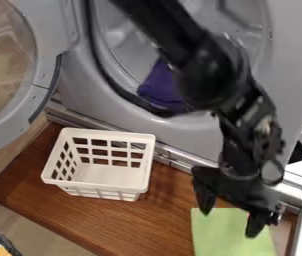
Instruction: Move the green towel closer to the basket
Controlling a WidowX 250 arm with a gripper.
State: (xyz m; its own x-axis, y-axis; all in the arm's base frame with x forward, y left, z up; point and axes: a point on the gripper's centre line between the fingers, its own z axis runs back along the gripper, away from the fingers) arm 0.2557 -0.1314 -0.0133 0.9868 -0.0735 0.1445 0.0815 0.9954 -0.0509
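1. One black two-finger gripper (pixel 229 223) hangs over the light green cloth towel (pixel 219 237), fingers spread, released.
2. The towel lies on the brown wooden board (pixel 107 217), apart from the white plastic lattice basket (pixel 107 194).
3. Purple cloth (pixel 159 90) rests in the grey front-loading machine's (pixel 180 131) round opening, behind the basket.

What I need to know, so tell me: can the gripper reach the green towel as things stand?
Probably yes: the gripper hangs over the green towel, fingers apart, and the white basket stands off to one side.
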